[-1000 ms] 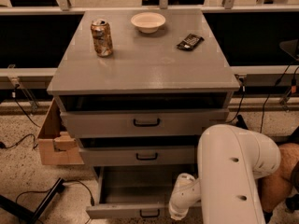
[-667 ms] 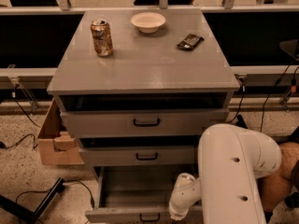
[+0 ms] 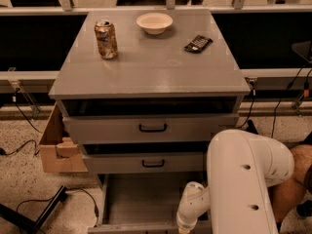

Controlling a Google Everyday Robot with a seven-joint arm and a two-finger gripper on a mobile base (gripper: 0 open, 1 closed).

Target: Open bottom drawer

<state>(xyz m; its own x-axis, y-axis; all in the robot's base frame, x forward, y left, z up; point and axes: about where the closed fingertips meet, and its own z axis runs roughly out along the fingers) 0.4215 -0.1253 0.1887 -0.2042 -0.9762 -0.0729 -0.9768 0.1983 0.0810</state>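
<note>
A speckled floor runs under a grey cabinet (image 3: 146, 74) set against a dark wall with rails. At the far left an open cardboard box (image 3: 54, 147) sits against the cabinet's side, and below it a black cable (image 3: 78, 193) loops over the floor to just beside the lowest drawer's left corner.

On the cabinet top, from left to right, stand a drink can (image 3: 106, 39), a pale bowl (image 3: 154, 22) and a small black packet (image 3: 198, 43). Beneath them the top drawer (image 3: 151, 128) and the middle drawer (image 3: 146, 163) each sit slightly out. The bottom drawer (image 3: 146, 199) is drawn well out, its plain grey inside showing and its front at the lower edge of the view, so the task looks nearly done.

To the right, the bulky white arm (image 3: 243, 179) bends down to the gripper (image 3: 183, 228), which sits at the drawer's front right and is cut off by the frame. I cannot tell whether it is clamped on the handle or free.

Pulling further might draw the drawer off its runners or drag the cabinet. A grip slipping off the small loop handle would jerk the arm backward. The cable could catch under the drawer's corner.
</note>
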